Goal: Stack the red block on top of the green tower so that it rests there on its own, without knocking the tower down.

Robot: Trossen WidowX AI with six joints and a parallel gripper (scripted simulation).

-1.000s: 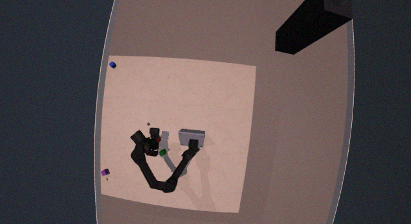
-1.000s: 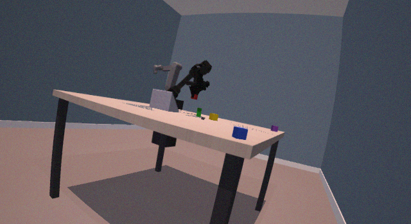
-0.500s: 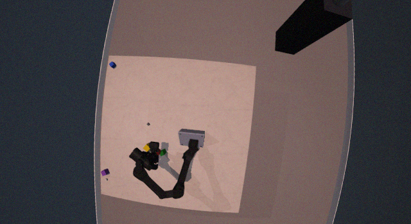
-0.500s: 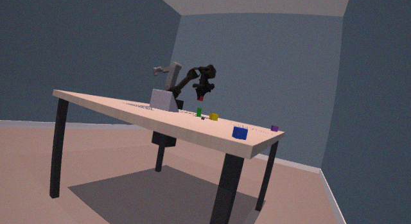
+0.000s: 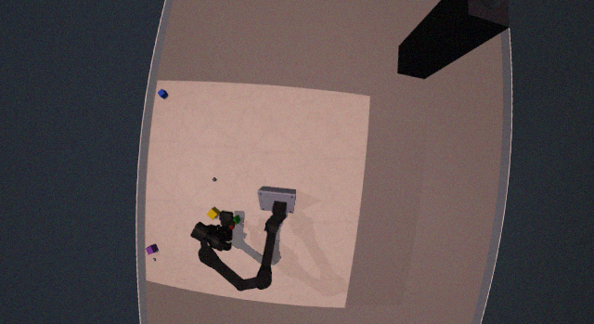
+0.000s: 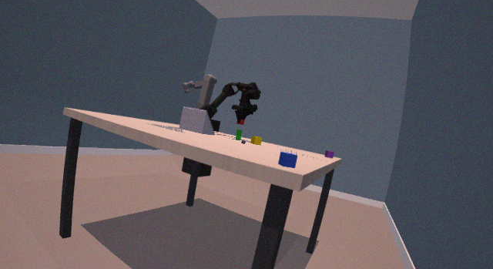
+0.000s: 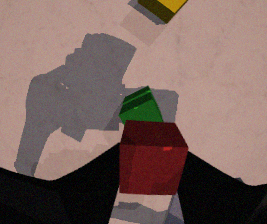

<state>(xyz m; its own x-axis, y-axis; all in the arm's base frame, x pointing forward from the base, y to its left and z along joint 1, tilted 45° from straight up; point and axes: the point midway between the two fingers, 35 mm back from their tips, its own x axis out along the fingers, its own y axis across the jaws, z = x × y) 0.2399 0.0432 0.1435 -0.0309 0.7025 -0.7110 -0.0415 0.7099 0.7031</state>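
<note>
Above green tower (image 7: 141,107) — red block (image 7: 152,157), unmarked.

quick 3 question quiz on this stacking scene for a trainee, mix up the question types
1. True or false: the small red cube already rests on the green block tower.
2. Multiple choice: which block lies closest to the tower? A) yellow cube B) blue cube C) purple cube
3. Short answer: what is the black gripper doing with its jaws?

Key
1. False; the exterior view shows a gap between cube and tower top.
2. A
3. Its jaws are shut on the red cube, held above the tower.
</note>
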